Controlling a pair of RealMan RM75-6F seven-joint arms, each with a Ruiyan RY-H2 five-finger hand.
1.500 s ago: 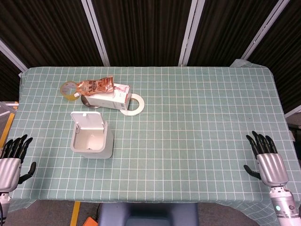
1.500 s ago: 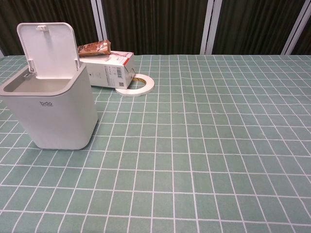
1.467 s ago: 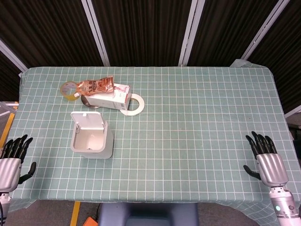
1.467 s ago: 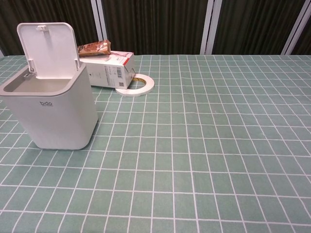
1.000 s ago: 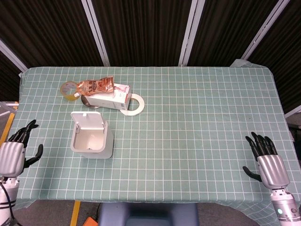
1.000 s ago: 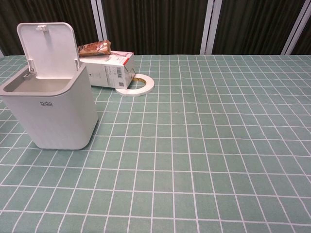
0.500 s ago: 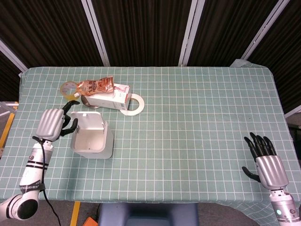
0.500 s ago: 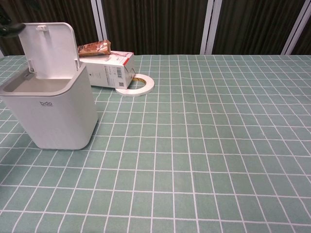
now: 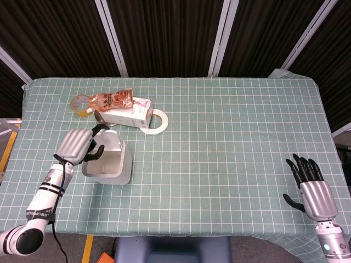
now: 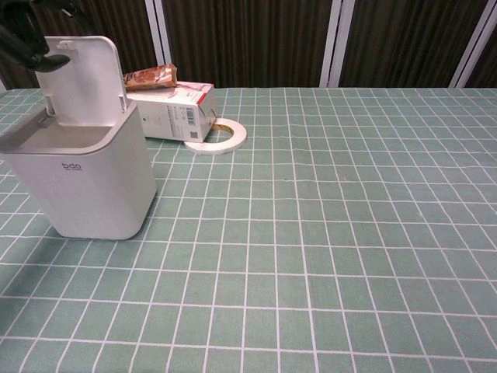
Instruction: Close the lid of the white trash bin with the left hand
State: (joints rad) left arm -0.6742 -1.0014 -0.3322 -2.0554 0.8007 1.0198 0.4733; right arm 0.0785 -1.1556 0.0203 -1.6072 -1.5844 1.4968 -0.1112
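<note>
The white trash bin (image 9: 116, 164) stands left of centre on the table; in the chest view the bin (image 10: 93, 179) is near left, with its lid (image 10: 84, 78) tipped up almost upright at the back. From above the lid (image 9: 111, 140) shows over the bin's far rim. My left hand (image 9: 80, 145) hovers over the bin's left side, holding nothing, its dark fingers (image 10: 33, 40) loosely bent at the lid's upper left edge. My right hand (image 9: 311, 189) lies flat and open near the table's front right corner.
Behind the bin lie a white carton (image 9: 127, 116), a brown snack bag (image 9: 112, 99), a yellow tape roll (image 9: 81, 105) and a white tape ring (image 9: 155, 121). The green checked tablecloth (image 9: 230, 142) covers the table.
My left hand has risen from the front left table edge and swung right, reaching the top of the raised lid. The lid stays up. The right hand has barely moved.
</note>
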